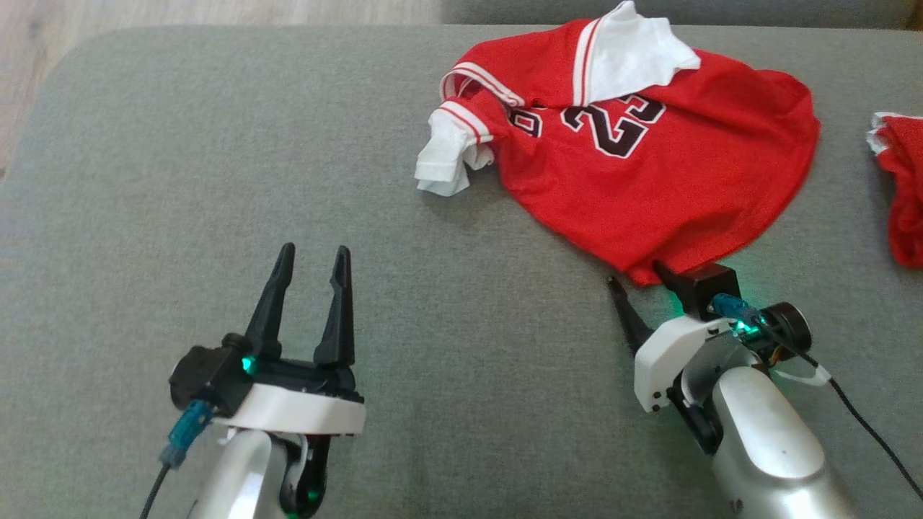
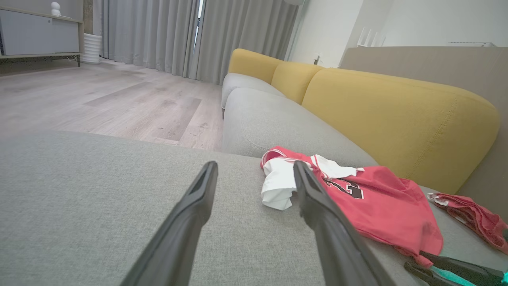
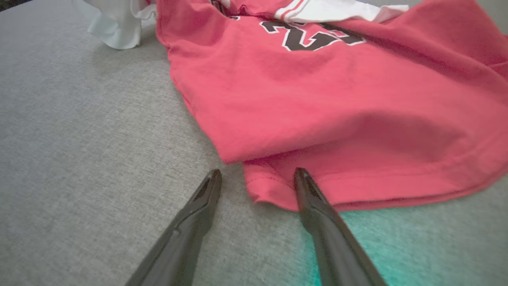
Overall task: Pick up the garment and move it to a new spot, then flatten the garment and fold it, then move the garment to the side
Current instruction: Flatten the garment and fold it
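1. Red jersey with white sleeves and black numerals point(image 1: 649, 173): lies crumpled on the far right part of the grey fabric sofa seat point(image 1: 216, 180), hem toward the robot.
2. Left gripper point(image 1: 315, 249): fingers spread, empty, over bare seat, well apart from the jersey.
3. Right gripper point(image 1: 636, 275): fingers spread, nothing clasped; the jersey's near hem corner lies between its tips.
4. Second crumpled red cloth point(image 1: 901, 194): at the right edge, apart from the jersey.

Matt cloth garment point(image 1: 678, 187), woven cushion point(image 1: 216, 180)
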Motion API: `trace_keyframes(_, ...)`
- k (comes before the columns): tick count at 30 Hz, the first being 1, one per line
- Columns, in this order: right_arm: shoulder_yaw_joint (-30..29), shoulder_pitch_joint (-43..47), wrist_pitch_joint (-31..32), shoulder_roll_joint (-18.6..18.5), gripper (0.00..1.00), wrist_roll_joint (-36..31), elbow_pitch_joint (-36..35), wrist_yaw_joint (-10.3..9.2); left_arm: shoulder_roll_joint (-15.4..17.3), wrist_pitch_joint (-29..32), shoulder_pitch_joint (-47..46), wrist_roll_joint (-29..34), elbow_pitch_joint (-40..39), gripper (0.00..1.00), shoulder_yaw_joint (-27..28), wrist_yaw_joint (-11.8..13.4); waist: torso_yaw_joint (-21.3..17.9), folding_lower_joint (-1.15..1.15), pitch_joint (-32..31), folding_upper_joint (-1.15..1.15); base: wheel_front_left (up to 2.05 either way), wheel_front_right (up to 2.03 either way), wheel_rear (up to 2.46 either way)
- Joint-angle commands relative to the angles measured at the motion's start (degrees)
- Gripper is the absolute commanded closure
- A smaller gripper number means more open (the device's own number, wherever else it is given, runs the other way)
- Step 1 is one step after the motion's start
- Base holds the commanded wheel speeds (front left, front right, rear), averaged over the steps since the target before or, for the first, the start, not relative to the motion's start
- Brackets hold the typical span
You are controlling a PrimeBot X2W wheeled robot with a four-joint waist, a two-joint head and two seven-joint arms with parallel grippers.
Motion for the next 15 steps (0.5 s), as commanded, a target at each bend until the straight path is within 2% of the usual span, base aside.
trace_keyframes(1, 0.92, -0.73, 0.92, 0.25, 1.00, -0.08, -0.22, -0.05, 0.41, -0.46, -1.46, -0.20, -1.60, 0.00, 2.40, 0.39, -0.69, 0.00, -0.37, 0.00, 0.00, 0.00, 0.00)
trace_keyframes(7, -0.63, 0.22, 1.15, 0.25, 1.00, -0.35, -1.02, -0.05, 0.41, -0.46, -1.39, 0.16, -1.91, 0.00, 3.43, 0.37, -3.56, 0.00, -1.17, 0.00, 0.00, 0.00, 0.00)
trace_keyframes(15, -8.05, 4.03, 0.57, 0.25, 1.00, -1.87, -5.58, -0.05, 0.41, -0.46, -1.02, 0.54, -2.29, 0.00, 4.47, 0.29, -7.52, 0.00, -1.93, 0.00, 0.00, 0.00, 0.00)
